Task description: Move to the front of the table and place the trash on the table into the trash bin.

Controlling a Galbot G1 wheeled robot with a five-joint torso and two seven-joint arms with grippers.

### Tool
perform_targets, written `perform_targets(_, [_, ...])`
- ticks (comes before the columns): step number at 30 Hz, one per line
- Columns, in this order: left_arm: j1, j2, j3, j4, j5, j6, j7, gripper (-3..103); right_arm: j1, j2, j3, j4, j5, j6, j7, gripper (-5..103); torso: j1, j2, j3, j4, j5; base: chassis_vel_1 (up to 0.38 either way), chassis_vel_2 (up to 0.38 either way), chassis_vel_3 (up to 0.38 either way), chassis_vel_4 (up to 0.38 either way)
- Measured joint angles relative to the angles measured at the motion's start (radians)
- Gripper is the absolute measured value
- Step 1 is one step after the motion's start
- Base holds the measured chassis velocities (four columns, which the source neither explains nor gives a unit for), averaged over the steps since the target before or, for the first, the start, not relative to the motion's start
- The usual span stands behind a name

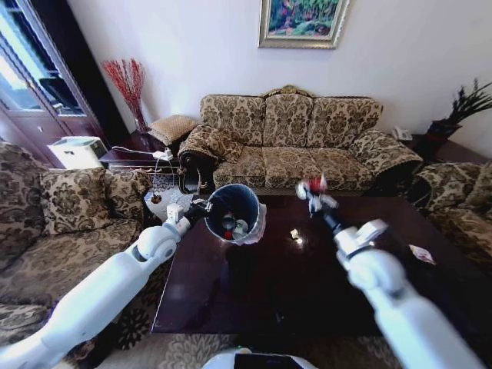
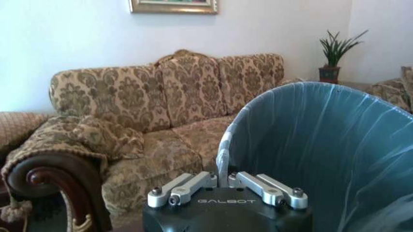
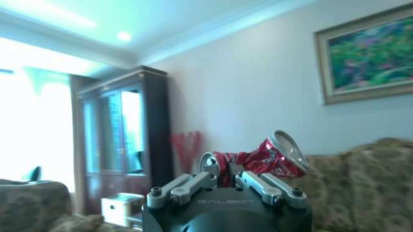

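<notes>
— What's the right gripper (image 3: 226,180) got?

— A crushed red-and-silver can (image 3: 264,158), clamped between its fingers, held up above the dark table (image 1: 269,284).

— And the bin (image 1: 231,211)?

— Black, with a thin pale liner. The left gripper (image 2: 225,182) is pinched on its rim, tilting it. A few small bits of trash lie inside.

— Any writing?

— "GALBOT" on both wrists. Near the can hand, a small scrap (image 1: 294,234) lies on the table.

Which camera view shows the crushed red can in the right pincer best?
The right wrist view: the crushed red can sits close up, clamped in the right pincer. The head view shows it as a small red blur above the table. The left wrist view faces the trash bin.
</notes>
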Motion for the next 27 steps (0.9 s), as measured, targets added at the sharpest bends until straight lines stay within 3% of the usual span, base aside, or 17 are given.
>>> perform_targets(3, [-0.016,-0.005,0.014,-0.001,-0.002,0.021,0.003,3,0.093,-0.060,-0.087,0.044,0.100,-0.023,0.008,5,0.000,0.000,0.000,0.0001,0.0003,0.000,0.000,0.000,0.000])
perform_targets(4, [-0.053,-0.005,0.036,-0.001,-0.019,0.050,0.015,3,0.187,-0.077,-0.223,0.055,0.144,-0.037,0.013,5,0.000,0.000,0.000,0.0003,0.0001,0.000,0.000,0.000,0.000])
perform_targets(9, [-0.120,0.029,0.072,-0.019,-0.081,0.108,0.039,3,0.294,-0.059,-0.419,0.006,0.156,-0.054,0.010,5,0.000,0.000,0.000,0.0002,0.0006,0.000,0.000,0.000,0.000])
perform_targets(16, [-0.132,0.050,0.074,-0.037,-0.100,0.123,0.041,3,0.336,-0.019,-0.513,-0.044,0.167,-0.078,0.021,5,0.000,0.000,0.000,0.0002,0.0002,0.000,0.000,0.000,0.000])
perform_targets(21, [-0.117,0.054,0.061,-0.045,-0.100,0.123,0.041,3,0.363,0.016,-0.571,-0.076,0.152,-0.135,0.022,3,0.000,0.000,0.000,0.0001,0.0002,0.000,0.000,0.000,0.000])
perform_targets(27, [-0.098,0.055,0.043,-0.048,-0.100,0.122,0.042,3,0.378,0.047,-0.612,-0.102,0.132,-0.138,0.024,3,0.000,0.000,0.000,0.0001,0.0001,0.000,0.000,0.000,0.000])
